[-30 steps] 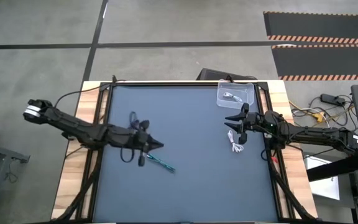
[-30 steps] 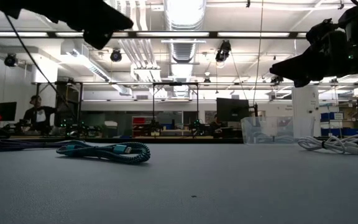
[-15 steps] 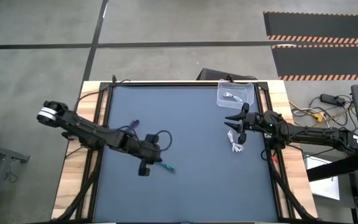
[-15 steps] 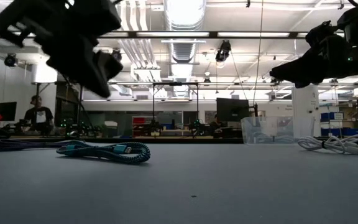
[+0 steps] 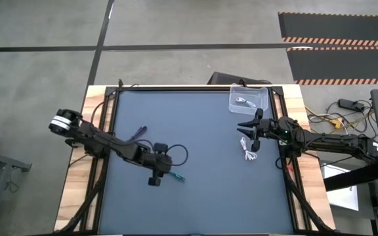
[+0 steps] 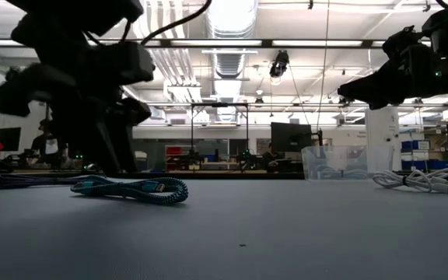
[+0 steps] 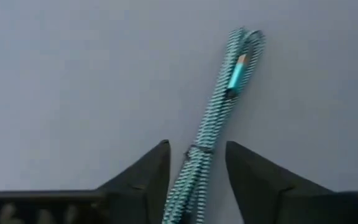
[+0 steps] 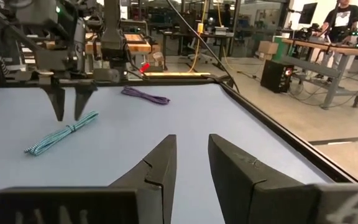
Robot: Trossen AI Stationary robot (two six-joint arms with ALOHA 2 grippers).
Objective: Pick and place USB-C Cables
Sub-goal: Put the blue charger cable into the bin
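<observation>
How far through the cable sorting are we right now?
Done: one white cable lies in the clear bin. In hand: the open left gripper straddles the teal cable, not yet gripped. Left: the purple cable and the other white cable on the table. The right gripper hovers open near the bin.

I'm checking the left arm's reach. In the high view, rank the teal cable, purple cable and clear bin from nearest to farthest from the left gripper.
1. Teal cable, straddled by the left gripper.
2. Purple cable, toward the table's far left.
3. Clear bin, far-right corner.
</observation>
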